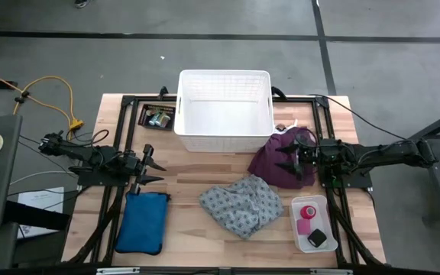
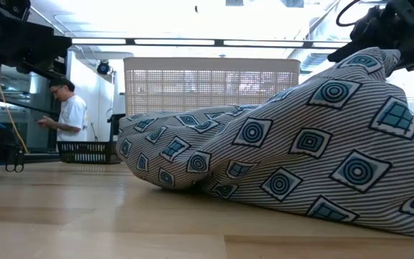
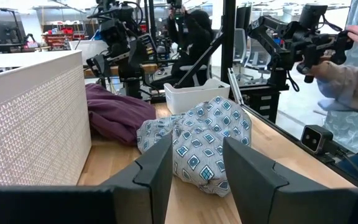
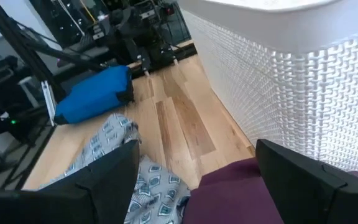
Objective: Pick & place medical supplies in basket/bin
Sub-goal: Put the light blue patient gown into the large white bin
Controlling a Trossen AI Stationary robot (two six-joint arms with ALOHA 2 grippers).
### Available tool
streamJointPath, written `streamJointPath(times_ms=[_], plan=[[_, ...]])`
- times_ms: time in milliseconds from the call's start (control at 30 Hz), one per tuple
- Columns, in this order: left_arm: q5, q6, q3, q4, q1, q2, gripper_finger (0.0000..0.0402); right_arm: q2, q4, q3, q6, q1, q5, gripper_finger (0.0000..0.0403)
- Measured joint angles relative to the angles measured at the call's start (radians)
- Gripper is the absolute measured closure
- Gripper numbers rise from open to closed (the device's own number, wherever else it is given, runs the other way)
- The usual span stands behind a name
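The purple cloth [image 1: 277, 159] lies bunched on the table by the white basket's [image 1: 224, 111] right near corner. My right gripper [image 1: 285, 159] hovers over it, open, one finger to each side [image 4: 197, 149]. The grey patterned cloth [image 1: 243, 205] lies crumpled toward the near edge and fills the low view [image 2: 300, 144]. The pink tape roll [image 1: 308, 211] and the small black block [image 1: 317, 237] sit in a small white tray [image 1: 296, 229]. My left gripper [image 1: 159, 172] is open at the left, pointing toward the grey cloth [image 3: 197, 143]. I cannot make out the clear bottle.
A blue pouch [image 1: 142, 221] lies near my left arm at the near left. A small black tray [image 1: 159, 116] with small items stands left of the basket. Bare wood shows between the basket and the grey cloth. A person [image 2: 67, 115] stands in the room behind.
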Motion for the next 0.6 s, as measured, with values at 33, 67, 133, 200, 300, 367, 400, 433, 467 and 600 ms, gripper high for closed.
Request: streamJointPath(times_ms=[33,67,133,200,300,367,400,433,467,600], plan=[[0.0,0.0,0.0,0.0,0.0,0.0,0.0267,0.0,0.003,0.0,0.001,0.0,0.0,0.0094],[0.0,0.0,0.0,0.0,0.0,0.0,0.0267,0.0,0.006,0.0,-0.001,0.0,-0.002,0.0094],[0.0,0.0,0.0,0.0,0.0,0.0,0.0267,0.0,0.017,0.0,-0.03,0.0,-0.006,0.0094],[0.0,0.0,0.0,0.0,0.0,0.0,0.0267,0.0,0.024,0.0,-0.055,0.0,-0.006,0.0094],[0.0,0.0,0.0,0.0,0.0,0.0,0.0267,0.0,0.038,0.0,-0.07,0.0,-0.006,0.0094],[0.0,0.0,0.0,0.0,0.0,0.0,0.0267,0.0,0.05,0.0,-0.072,0.0,-0.006,0.0094],[0.0,0.0,0.0,0.0,0.0,0.0,0.0267,0.0,0.053,0.0,-0.072,0.0,-0.009,0.0094],[0.0,0.0,0.0,0.0,0.0,0.0,0.0267,0.0,0.058,0.0,-0.074,0.0,-0.021,0.0094],[0.0,0.0,0.0,0.0,0.0,0.0,0.0267,0.0,0.067,0.0,-0.084,0.0,-0.034,0.0094],[0.0,0.0,0.0,0.0,0.0,0.0,0.0267,0.0,0.134,0.006,-0.148,0.014,-0.092,0.0094]])
